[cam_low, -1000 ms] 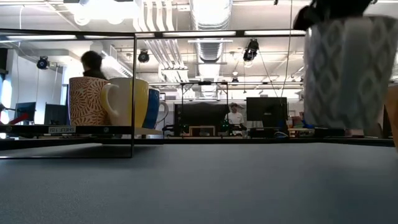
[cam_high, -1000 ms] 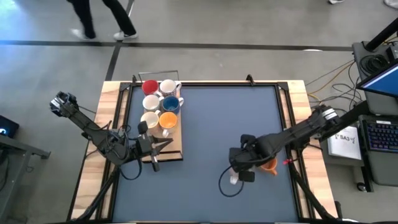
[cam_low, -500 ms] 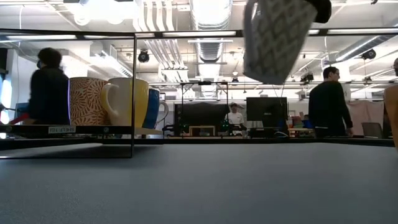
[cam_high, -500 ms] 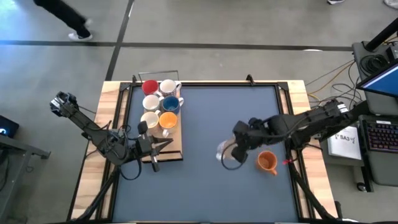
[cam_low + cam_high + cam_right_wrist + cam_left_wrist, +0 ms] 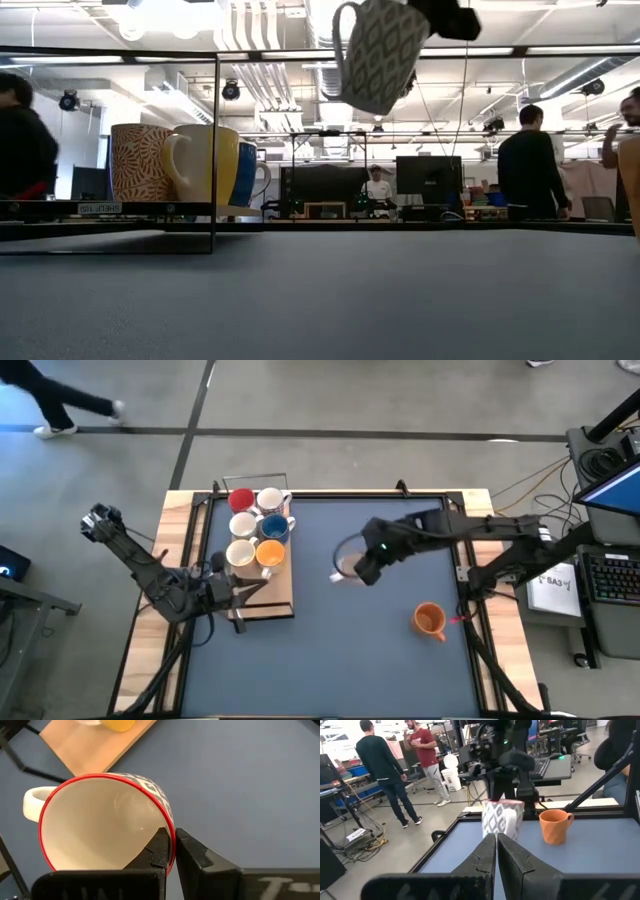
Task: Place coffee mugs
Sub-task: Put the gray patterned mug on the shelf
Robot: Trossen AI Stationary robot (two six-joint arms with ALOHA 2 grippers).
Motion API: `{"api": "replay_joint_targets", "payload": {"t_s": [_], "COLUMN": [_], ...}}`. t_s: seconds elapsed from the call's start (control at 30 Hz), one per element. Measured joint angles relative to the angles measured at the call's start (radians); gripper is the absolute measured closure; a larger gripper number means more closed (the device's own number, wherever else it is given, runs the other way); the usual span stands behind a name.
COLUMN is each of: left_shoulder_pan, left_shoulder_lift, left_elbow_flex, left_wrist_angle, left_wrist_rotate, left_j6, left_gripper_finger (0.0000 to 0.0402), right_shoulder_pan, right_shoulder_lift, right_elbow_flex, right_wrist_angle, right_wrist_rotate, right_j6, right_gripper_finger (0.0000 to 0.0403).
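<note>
**Patterned mug carried above the blue mat**

Blue matting covers the wooden-edged work table (image 5: pixel 478 530), with a concrete floor around it and an open lab behind, where several people stand among desks and monitors.

Near the table's left edge lies a pale wooden board (image 5: pixel 283 588). On its far part stand six small ceramic mugs in a cluster: a red mug (image 5: pixel 241 499) and a white mug (image 5: pixel 271 501) farthest back, a cream mug (image 5: pixel 243 524) and a blue mug (image 5: pixel 275 526) in the middle, then another cream mug (image 5: pixel 239 552) beside an orange-filled mug (image 5: pixel 270 552) nearest the board's bare front part.

The right gripper (image 5: pixel 169 851) hangs over the middle of the mat, a little right of the board, with its fingers clamped on the rim of a white mug with a grey diamond pattern and a red lip (image 5: pixel 378 55). One finger sits inside the rim, the other outside. That mug is clear of the mat and tilted, its handle pointing toward the board.

A plain orange ceramic mug (image 5: pixel 430 620) stands upright on the mat near the right edge, toward the front, well apart from the others.

The left gripper (image 5: pixel 496 851) waits well above the board's front edge, its fingers pressed together and holding nothing.
</note>
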Motion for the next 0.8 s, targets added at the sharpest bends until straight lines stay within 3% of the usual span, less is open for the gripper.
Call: {"api": "replay_joint_targets", "payload": {"t_s": [0.33,0.8], "left_shoulder_pan": [-0.052,-0.079], "left_shoulder_lift": [-0.022,-0.023], "left_elbow_flex": [-0.003,-0.004], "left_wrist_angle": [-0.031,-0.036], "left_wrist_rotate": [-0.044,-0.044], "left_j6": [0.003,0.0], "left_gripper_finger": [0.0402,0.0402], "right_shoulder_pan": [-0.124,-0.137], "right_shoulder_lift": [0.238,0.605], "right_elbow_flex": [0.189,0.552], "right_wrist_angle": [0.018,0.01], "right_wrist_rotate": [-0.116,-0.246], "right_j6": [-0.165,-0.305], "right_gripper_finger": [0.039,0.039]}}
